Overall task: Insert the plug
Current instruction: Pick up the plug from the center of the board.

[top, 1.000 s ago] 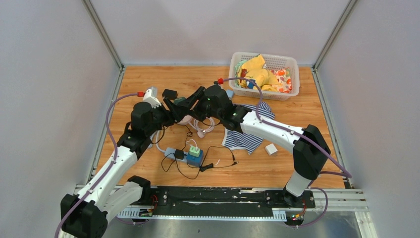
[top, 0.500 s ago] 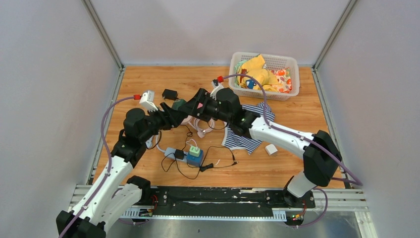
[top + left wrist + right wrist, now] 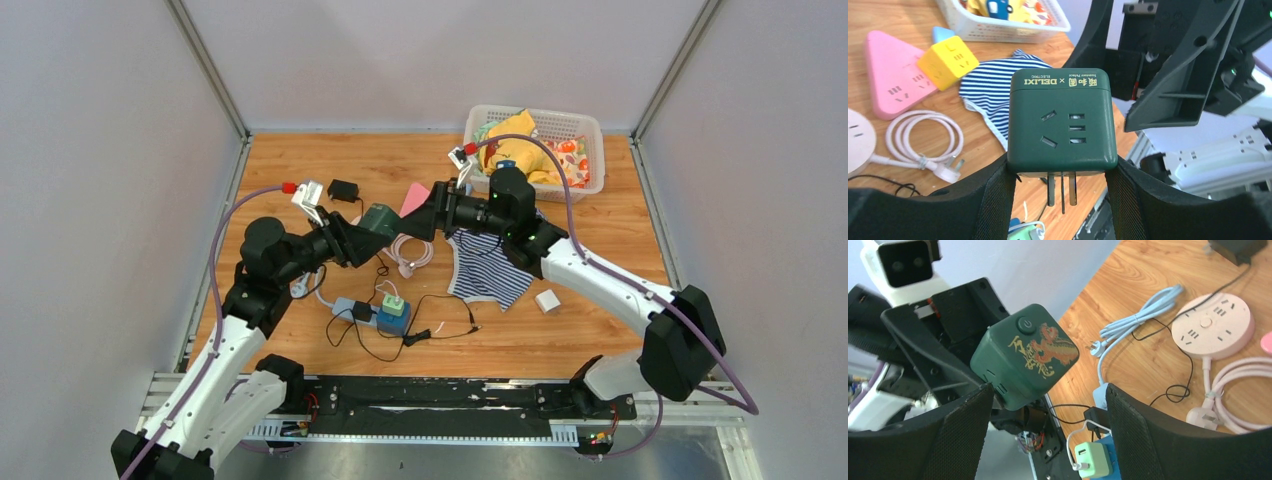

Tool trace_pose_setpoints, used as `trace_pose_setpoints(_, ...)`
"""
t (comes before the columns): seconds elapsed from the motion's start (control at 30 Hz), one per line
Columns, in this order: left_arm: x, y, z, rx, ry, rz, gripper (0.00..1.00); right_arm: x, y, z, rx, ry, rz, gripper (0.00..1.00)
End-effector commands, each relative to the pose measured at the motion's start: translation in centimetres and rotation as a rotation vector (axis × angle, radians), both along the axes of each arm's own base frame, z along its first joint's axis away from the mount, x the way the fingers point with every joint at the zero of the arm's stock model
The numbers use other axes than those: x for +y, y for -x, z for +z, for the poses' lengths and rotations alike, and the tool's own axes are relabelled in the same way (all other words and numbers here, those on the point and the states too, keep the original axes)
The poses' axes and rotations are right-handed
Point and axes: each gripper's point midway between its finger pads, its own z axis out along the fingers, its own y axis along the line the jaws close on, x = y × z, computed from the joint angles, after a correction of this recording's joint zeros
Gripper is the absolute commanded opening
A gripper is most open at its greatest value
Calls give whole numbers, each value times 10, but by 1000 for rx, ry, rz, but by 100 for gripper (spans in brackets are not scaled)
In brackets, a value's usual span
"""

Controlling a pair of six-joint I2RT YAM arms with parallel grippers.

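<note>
Carry step is being judged in hand: green adapter (image 3: 1062, 125) is being gripped by left claw (image 3: 1062, 172) above mid-counter (image 3: 600, 330). Right claw (image 3: 1048, 410) is being held open, empty. Next, adapter needs passing to right claw.

**Left claw clamped, right claw spread**

The left arm (image 3: 222, 345) rises from its base at the near left. Its elbow is bent over the left side of the worktop (image 3: 600, 340), and its forearm reaches inward. Its claw (image 3: 362, 232) hangs in the air and points right. Both of its fingers (image 3: 998, 200) press on opposite sides of a green adapter (image 3: 1062, 125).

The right arm (image 3: 600, 285) stretches from the near-right base toward the middle, with its forearm sloping up and to the left. Its claw (image 3: 428, 210) points left, facing the other claw. Its jaws are spread wide and the fingertips sit just beside the adapter. Whether they touch it cannot be told.
</note>
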Motion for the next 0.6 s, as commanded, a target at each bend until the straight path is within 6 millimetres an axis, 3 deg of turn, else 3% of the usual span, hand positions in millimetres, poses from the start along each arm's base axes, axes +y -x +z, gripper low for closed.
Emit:
trace_pose_setpoints(0.0,-15,22,27,-116,3,-182,0,-13,31,29,-179,-51,192,82)
trace_pose_setpoints(0.37,-23,47,43,-198,-11,-342,0,-9,53,32,-159,-107,385,81)
trace_pose_setpoints(0.57,-24,48,40,-204,-19,-354,0,-4,56,36,-144,-163,433,70)
